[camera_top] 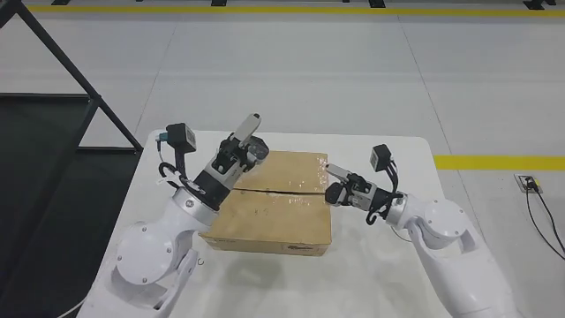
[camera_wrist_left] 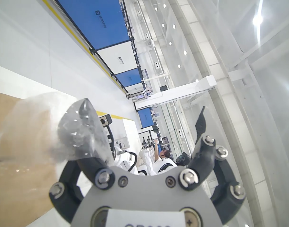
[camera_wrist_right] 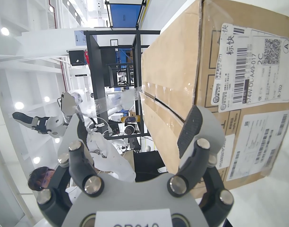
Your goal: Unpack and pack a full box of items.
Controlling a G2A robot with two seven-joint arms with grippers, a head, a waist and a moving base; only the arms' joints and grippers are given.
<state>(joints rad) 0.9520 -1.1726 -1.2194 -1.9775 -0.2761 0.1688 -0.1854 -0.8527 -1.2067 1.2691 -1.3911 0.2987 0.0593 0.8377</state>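
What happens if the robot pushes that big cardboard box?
The cardboard box is low and wide, so it would probably slide on the table, not tip. Its straight edges suggest stiff walls. The task calls it full, so it may be heavy.

top: looked down from overhead onto worktop [camera_top: 353,265] | left wrist: tilted up past left tool [camera_wrist_left: 144,109] toward ceiling [camera_wrist_left: 229,48] | right wrist: close beside box [camera_wrist_right: 172,76] end | shared: box in all three
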